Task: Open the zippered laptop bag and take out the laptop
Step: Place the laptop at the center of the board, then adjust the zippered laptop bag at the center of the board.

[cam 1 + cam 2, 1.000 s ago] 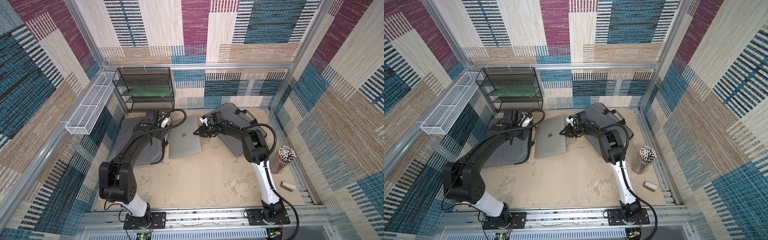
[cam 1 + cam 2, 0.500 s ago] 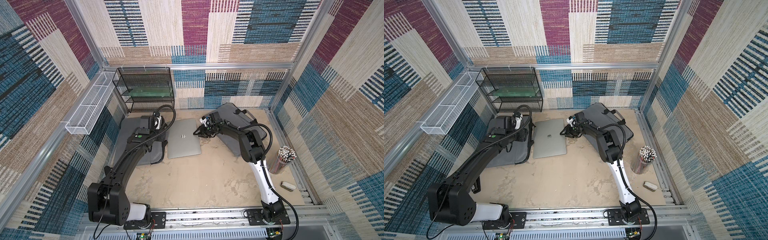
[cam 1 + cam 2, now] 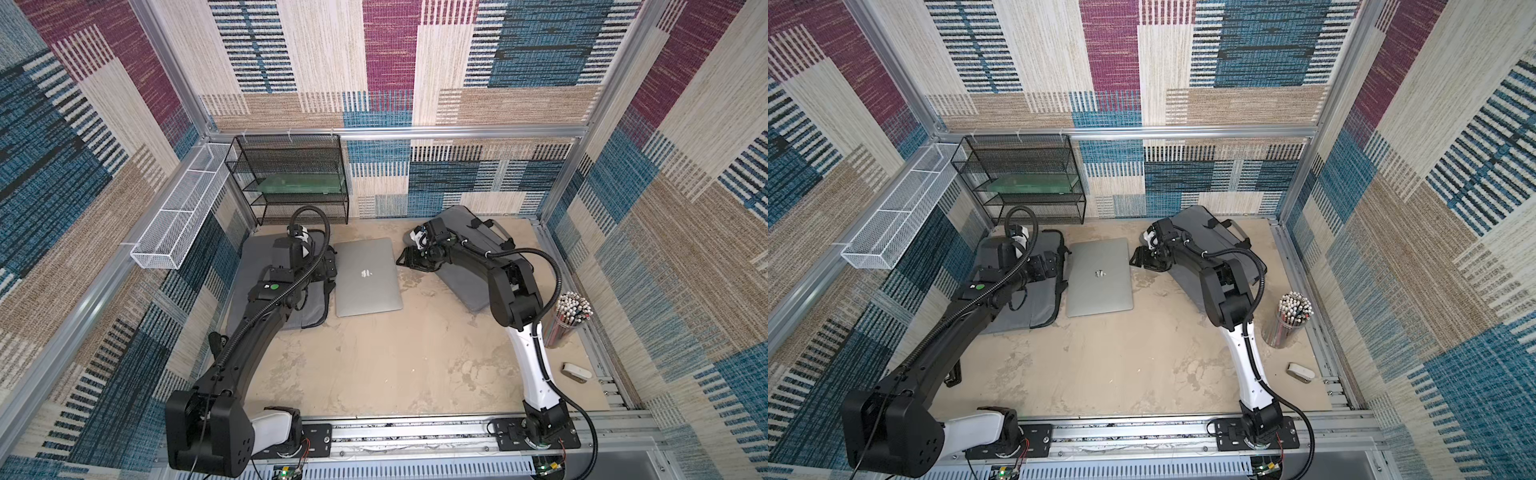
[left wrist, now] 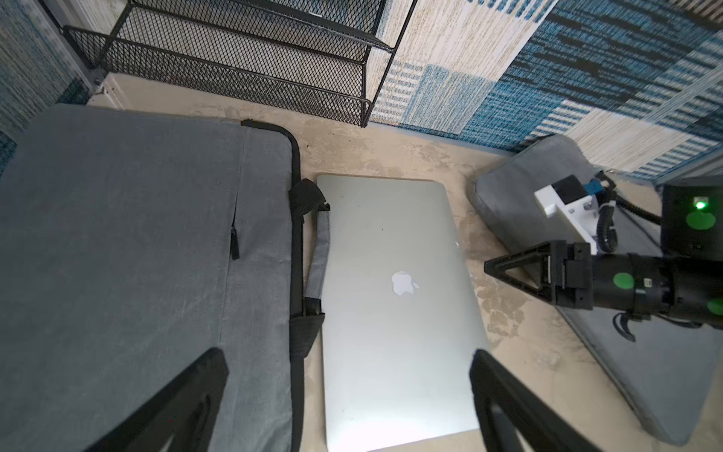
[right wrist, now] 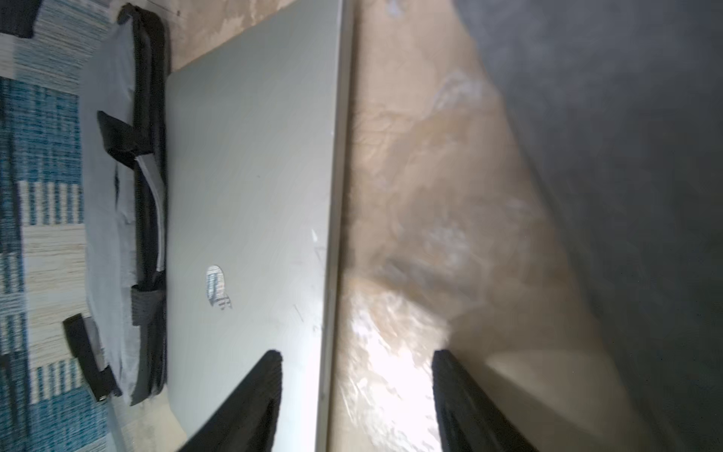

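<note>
Both jaws had opened since the earlier frame; the laptop [image 3: 368, 276] lay free at the bag's [image 4: 117, 254] three o'clock. Right jaws were just right of its edge; returning carelessly could bump it.

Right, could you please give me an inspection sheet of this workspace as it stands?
Surface: table, stained.
Job's things: laptop closed, lying flat between left bag and right bag, outside both.
Clutter: pencil cup, white block, mesh shelf, wire basket.
Hands: left hand open above left bag's edge; right hand open beside laptop, holding nothing.
Cables: left hose and right hose loop clear of laptop.
Surroundings: carpet walls, metal frame.
</note>
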You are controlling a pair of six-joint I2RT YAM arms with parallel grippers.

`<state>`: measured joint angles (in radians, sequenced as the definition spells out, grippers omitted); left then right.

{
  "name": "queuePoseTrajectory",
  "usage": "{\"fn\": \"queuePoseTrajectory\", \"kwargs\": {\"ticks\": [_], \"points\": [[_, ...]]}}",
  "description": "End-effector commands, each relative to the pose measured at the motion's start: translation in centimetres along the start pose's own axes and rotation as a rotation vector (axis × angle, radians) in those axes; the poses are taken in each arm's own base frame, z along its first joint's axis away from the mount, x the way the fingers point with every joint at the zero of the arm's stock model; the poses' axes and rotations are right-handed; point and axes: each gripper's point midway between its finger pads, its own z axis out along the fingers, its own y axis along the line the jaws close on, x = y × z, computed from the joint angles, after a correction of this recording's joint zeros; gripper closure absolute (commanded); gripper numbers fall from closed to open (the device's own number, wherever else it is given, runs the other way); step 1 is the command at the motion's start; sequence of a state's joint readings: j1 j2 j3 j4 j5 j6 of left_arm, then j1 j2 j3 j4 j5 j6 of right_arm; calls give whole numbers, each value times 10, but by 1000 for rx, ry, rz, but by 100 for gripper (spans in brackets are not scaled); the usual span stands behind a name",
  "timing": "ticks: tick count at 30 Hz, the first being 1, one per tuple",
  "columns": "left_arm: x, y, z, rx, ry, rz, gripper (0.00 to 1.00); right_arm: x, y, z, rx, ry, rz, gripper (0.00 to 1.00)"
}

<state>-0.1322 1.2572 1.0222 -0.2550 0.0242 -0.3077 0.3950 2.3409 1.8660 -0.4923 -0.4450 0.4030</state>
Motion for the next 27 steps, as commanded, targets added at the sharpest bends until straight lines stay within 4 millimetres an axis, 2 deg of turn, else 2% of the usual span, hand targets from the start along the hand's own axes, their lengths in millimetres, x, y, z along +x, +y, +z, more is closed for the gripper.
{"fn": "queuePoseTrajectory", "kwargs": {"ticks": [1,6,7,9,13,16,21,24,27], "points": [[-5,-14,-3,83,-24,-111,1,1,-9,-26,122,-40,-42,19],[13,-37,-2,200,38,-201,1,7,-16,-73,226,-118,-57,1],[18,-42,-2,211,52,-205,1,7,-21,-83,254,-134,-53,0],[27,-54,-2,230,73,-197,1,5,-32,-103,311,-167,-47,5],[44,-83,-2,252,102,-156,1,2,-69,-140,427,-215,-8,5],[57,-105,0,278,138,-131,1,1,-103,-160,495,-226,36,5],[81,-136,11,318,226,-123,1,4,-159,-181,586,-226,110,5],[95,-156,16,344,274,-110,1,10,-180,-190,611,-226,146,5],[107,-171,22,358,309,-92,0,22,-192,-194,614,-217,174,5]]}}
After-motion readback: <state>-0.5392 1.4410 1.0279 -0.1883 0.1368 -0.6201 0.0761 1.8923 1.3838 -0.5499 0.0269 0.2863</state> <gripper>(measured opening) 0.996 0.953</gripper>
